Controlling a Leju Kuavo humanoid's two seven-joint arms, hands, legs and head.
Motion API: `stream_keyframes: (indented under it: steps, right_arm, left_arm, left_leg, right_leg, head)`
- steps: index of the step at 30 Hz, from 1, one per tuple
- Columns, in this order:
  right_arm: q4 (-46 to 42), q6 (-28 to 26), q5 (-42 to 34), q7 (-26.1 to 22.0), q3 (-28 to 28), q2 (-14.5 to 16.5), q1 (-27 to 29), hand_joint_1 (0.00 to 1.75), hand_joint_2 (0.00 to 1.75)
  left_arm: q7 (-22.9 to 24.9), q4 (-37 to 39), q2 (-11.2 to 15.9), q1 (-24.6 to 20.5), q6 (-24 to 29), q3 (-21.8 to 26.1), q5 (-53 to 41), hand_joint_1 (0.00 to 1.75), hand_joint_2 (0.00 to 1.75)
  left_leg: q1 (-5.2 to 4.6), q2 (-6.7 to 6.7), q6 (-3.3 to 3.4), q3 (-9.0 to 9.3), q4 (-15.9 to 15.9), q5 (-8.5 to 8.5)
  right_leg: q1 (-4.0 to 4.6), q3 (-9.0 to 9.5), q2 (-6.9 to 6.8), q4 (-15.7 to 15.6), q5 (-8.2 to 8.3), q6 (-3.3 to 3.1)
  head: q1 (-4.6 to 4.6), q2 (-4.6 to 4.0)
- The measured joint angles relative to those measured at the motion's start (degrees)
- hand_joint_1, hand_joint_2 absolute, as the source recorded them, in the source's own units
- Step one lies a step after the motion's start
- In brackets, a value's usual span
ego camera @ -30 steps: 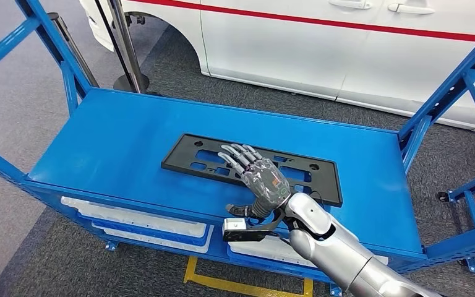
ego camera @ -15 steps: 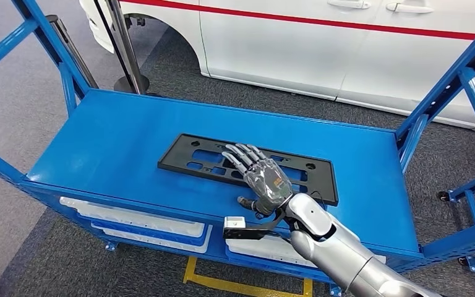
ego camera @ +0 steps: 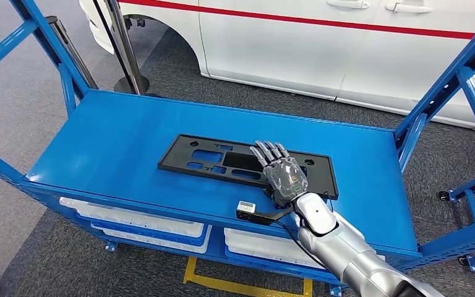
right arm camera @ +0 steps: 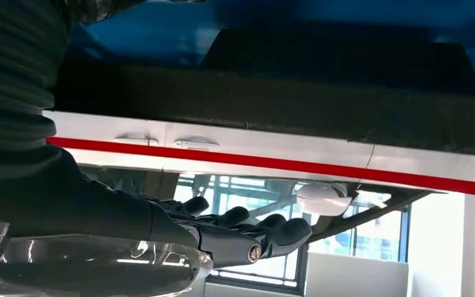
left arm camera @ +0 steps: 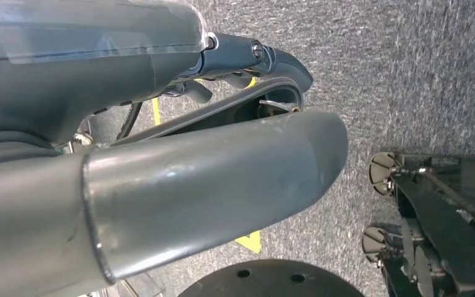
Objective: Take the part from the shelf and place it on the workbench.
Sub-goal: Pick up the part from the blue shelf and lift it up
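Note:
The part [ego camera: 174, 158] is a flat black rectangular frame with cut-outs, lying on the top deck of the blue shelf [ego camera: 111, 133]. My right hand [ego camera: 284, 176] is stretched out palm down over the part's right portion, fingers straight and apart, holding nothing. In the right wrist view the dark fingers [right arm camera: 272, 232] reach out level, with a gap between them and the black part [right arm camera: 321, 62]. I cannot tell whether the palm touches the part. My left hand [left arm camera: 192, 167] hangs over grey carpet with its thumb out and nothing in it.
A white car [ego camera: 321, 43] with a red stripe stands just behind the shelf. Blue corner posts [ego camera: 451, 86] rise at both ends of the deck. White trays [ego camera: 136, 219] sit on the lower level. A black pole [ego camera: 127, 55] stands at the back left.
My right hand has moved to the right along the part and reached further across it, the fingers now pointing straight away. The part has not moved.

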Motion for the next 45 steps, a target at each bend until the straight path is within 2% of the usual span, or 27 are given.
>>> stream_keyframes:
  steps: [6, 7, 10, 11, 30, 34, 45]
  right_arm:
    - [3.1, 0.71, 0.62, 0.29, -0.49, 0.88, -1.26, 0.0, 1.75]
    - [3.38, 0.75, 0.76, 0.46, -0.52, 0.97, -1.35, 0.3, 1.75]
    - [4.02, 0.82, 1.4, 1.28, -0.68, 1.11, -1.48, 1.61, 1.75]
    - [4.18, 0.83, 1.51, 1.47, -0.77, 1.12, -1.49, 1.75, 1.75]
    - [4.68, 1.32, 1.76, 0.97, -2.33, 0.97, -0.78, 1.75, 1.75]
    - [4.59, 1.56, 1.76, 0.94, -2.43, 0.95, -0.78, 1.75, 1.75]
    - [3.23, 1.69, 1.55, 0.16, -2.95, 0.45, -0.26, 1.75, 1.75]
  left_arm:
    - [-0.14, 0.0, -0.01, -0.05, 0.01, 0.15, 0.06, 0.0, 0.0]
    - [-0.22, 0.0, -0.03, -0.04, 0.01, 0.17, 0.09, 0.0, 0.0]
    - [-0.43, 0.0, -0.08, -0.03, 0.01, 0.31, 0.19, 0.0, 0.0]
    - [-0.46, 0.0, -0.09, -0.02, 0.02, 0.41, 0.22, 0.0, 0.0]
    - [-1.33, 0.0, -0.09, 0.06, 0.09, 1.49, 0.61, 0.0, 0.0]
    - [-1.78, 0.0, -0.1, 0.06, 0.22, 1.54, 0.61, 0.0, 1.75]
    - [-3.42, 0.0, -0.16, 0.08, 0.78, 3.12, 2.2, 0.0, 1.75]
  left_leg:
    - [0.0, 0.03, 0.0, 0.1, 0.0, 0.0]
    - [0.0, 0.03, 0.0, 0.12, 0.0, 0.0]
    - [0.0, 0.03, 0.0, 0.19, 0.0, 0.0]
    - [0.0, 0.03, 0.0, 0.2, 0.0, 0.0]
    - [0.0, 0.04, 0.0, 0.22, 0.0, 0.0]
    - [0.0, 0.04, 0.0, 0.23, 0.0, 0.0]
    - [0.0, 0.05, 0.0, 0.23, 0.0, 0.0]
  right_leg:
    - [0.0, 0.09, 0.01, 0.0, 0.0, 0.0]
    - [0.0, 0.11, 0.01, 0.0, 0.0, 0.0]
    - [0.0, 0.18, 0.01, 0.0, 0.0, 0.0]
    - [0.0, 0.19, 0.01, 0.0, 0.0, 0.0]
    - [0.0, 0.21, 0.01, -0.01, -0.01, 0.0]
    - [0.0, 0.21, 0.01, -0.01, -0.01, 0.01]
    - [0.0, 0.21, 0.02, -0.01, -0.01, 0.0]
  head:
    - [0.0, 0.0]
    - [0.01, 0.0]
    - [0.01, -0.01]
    - [0.01, -0.01]
    - [0.0, -0.01]
    - [0.02, 0.0]
    - [0.01, 0.0]
